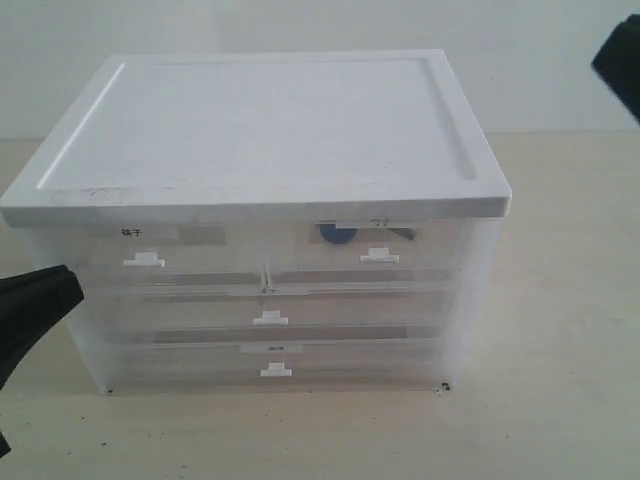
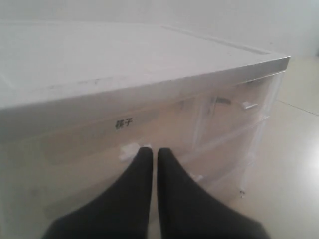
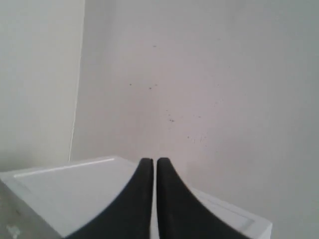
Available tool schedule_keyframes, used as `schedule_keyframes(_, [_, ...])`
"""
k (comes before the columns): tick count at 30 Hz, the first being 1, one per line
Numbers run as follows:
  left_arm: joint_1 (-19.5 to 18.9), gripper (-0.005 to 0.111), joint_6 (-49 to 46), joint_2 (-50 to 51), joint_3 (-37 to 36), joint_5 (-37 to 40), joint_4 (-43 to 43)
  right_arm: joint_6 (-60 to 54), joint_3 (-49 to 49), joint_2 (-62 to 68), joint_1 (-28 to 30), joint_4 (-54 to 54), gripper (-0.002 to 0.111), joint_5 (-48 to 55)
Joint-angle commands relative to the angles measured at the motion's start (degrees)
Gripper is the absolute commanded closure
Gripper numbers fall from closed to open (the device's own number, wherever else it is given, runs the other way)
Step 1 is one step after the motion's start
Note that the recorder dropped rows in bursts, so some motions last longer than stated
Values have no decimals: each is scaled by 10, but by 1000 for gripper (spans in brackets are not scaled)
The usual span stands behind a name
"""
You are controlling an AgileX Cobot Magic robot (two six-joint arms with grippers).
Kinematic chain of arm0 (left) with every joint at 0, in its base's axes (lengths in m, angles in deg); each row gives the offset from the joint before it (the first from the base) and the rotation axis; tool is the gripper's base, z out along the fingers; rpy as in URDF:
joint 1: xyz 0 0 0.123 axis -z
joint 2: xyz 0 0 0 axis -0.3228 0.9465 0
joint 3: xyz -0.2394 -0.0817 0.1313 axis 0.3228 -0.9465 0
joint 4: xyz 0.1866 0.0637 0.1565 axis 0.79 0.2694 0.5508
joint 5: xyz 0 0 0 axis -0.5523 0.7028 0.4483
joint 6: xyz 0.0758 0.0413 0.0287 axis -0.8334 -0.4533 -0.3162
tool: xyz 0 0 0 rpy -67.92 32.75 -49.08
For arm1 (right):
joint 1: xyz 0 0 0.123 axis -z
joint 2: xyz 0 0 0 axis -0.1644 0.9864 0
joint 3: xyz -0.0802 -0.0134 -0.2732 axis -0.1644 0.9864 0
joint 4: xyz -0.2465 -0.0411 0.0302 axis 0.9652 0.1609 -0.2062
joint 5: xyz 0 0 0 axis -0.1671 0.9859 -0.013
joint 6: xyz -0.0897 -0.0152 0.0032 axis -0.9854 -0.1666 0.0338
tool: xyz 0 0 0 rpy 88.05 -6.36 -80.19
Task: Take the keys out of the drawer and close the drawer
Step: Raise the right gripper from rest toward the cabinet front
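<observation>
Right fingers (image 3: 140, 199) hang well apart from the keys (image 1: 336, 235).

A translucent plastic cabinet (image 1: 270, 130) with a white top stands on the beige table (image 1: 570, 330), before a pale wall (image 1: 300, 25).

Cabinet (image 1: 270, 130): stood on the table (image 1: 560, 300).
Drawer (image 1: 400, 245): top row, right of the left drawer (image 1: 150, 245), above two wide drawers (image 1: 200, 312).
Keys (image 1: 337, 234): lay inside the drawer.

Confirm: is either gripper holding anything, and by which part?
Nothing is held. The left gripper and right gripper are both shut and empty. The keys lie inside the closed drawer.
</observation>
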Motion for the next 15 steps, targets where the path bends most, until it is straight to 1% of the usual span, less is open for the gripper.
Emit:
schedule_keyframes(1, [-2, 102, -104, 148, -2, -89, -68, -144, -5, 76, 1, 6, 108, -43])
schedule_keyframes(3, [-2, 102, -136, 198, -2, -133, -69, -191, -5, 94, 1, 4, 107, -43])
schedule_keyframes(4, [-2, 102, -156, 237, -2, -157, -84, -230, -5, 100, 1, -7, 101, -42])
schedule_keyframes(5, [-2, 102, -161, 249, -2, -157, -90, -236, -5, 100, 1, -10, 96, -39])
schedule_keyframes(7, [-2, 102, -186, 278, -2, -157, -116, -251, -5, 98, -3, -10, 84, -46])
schedule_keyframes(8, [-2, 102, -186, 284, -2, -157, -121, -270, -5, 98, -14, -12, 80, -47])
schedule_keyframes(9, [-2, 102, -186, 286, -2, -157, -121, -276, -9, 98, -30, -18, 80, -42])
schedule_keyframes(11, [-2, 102, -186, 286, -2, -157, -121, -283, -32, 98, -78, -60, 80, 11])
schedule_keyframes(12, [-2, 102, -186, 286, -2, -157, -120, -307, -58, 98, -111, -75, 80, 81])
schedule_keyframes(13, [-2, 102, -186, 286, -2, -157, -120, -323, -74, 98, -128, -80, 80, 126])
schedule_keyframes(15, [-2, 102, -186, 286, -2, -157, -120, -341, -118, 99, -174, -110, 80, 248])
